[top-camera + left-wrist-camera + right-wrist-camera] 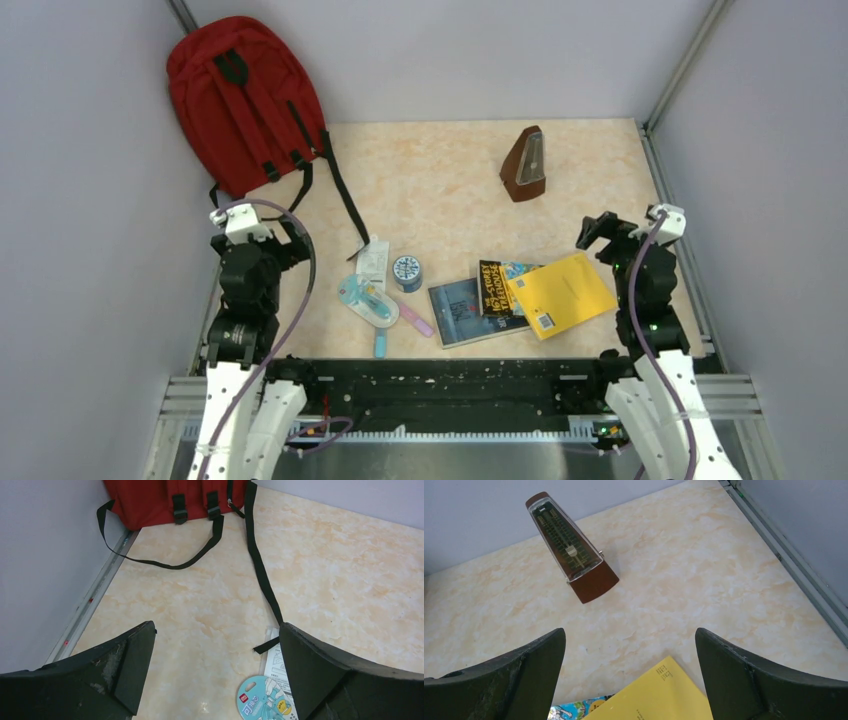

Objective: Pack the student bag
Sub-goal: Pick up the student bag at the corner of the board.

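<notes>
Marbled table (450,180) holds student bag (240,100), metronome (525,165), books (560,292), small packets (372,300).

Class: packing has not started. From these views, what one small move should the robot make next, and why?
Probably reach the left gripper forward to the large red fabric backpack. Both it and the right gripper are open and empty. The backpack sits in the far left corner, black straps showing, nearest that gripper, and no opening shows.

The backpack (240,100) is sitting in the far left corner of the table (450,190), its strap (345,200) trailing forward to a packet (372,262). The metronome (525,165) is standing far back on the right. Nearer the front, a booklet (560,293) is lying partly over the books (470,305), with a roll (407,272) sitting between packet and books.
</notes>
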